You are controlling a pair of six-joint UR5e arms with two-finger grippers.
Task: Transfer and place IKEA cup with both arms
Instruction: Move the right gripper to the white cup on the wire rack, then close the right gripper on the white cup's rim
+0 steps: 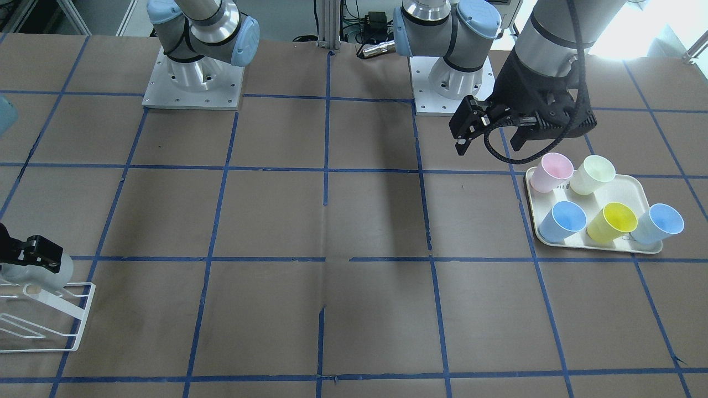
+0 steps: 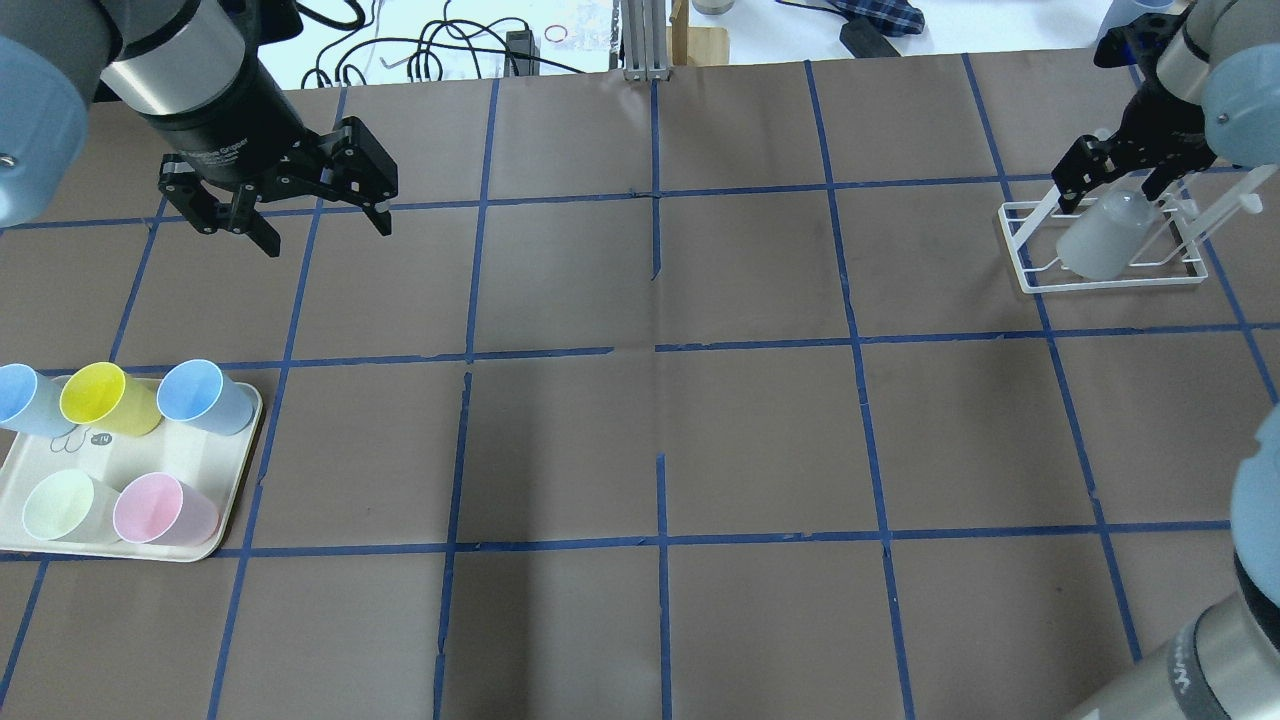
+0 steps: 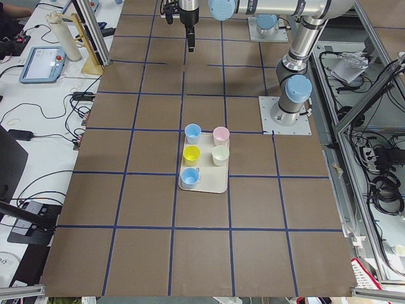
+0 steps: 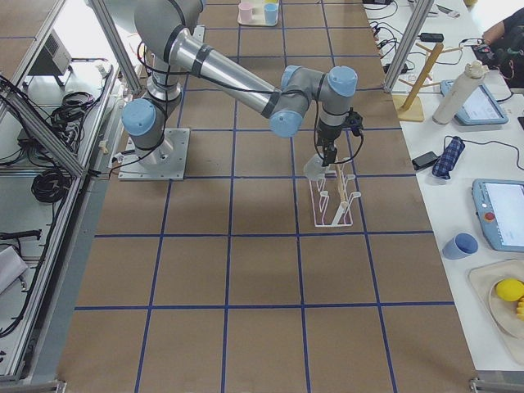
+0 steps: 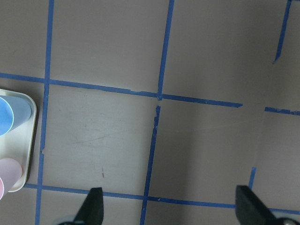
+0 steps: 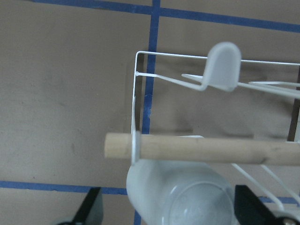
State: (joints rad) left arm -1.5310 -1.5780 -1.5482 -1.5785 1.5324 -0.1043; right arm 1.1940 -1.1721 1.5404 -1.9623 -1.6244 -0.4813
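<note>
Brown paper-covered table [image 2: 760,440] with a blue tape grid is filling the overhead view; left arm [image 2: 190,70] is reaching in at upper left, right arm [image 4: 237,78] at upper right; cream tray [image 2: 238,445] at lower left is carrying five pastel cups [image 2: 165,510]; white wire rack [image 4: 336,203] is standing at upper right; grey IKEA cup [image 2: 1100,240] is resting tilted, base-up, on it; left gripper [image 2: 327,232] is hanging spread wide, empty; right gripper [image 2: 1108,200] is straddling the cup with its fingers wide apart, seemingly not gripping.
</note>
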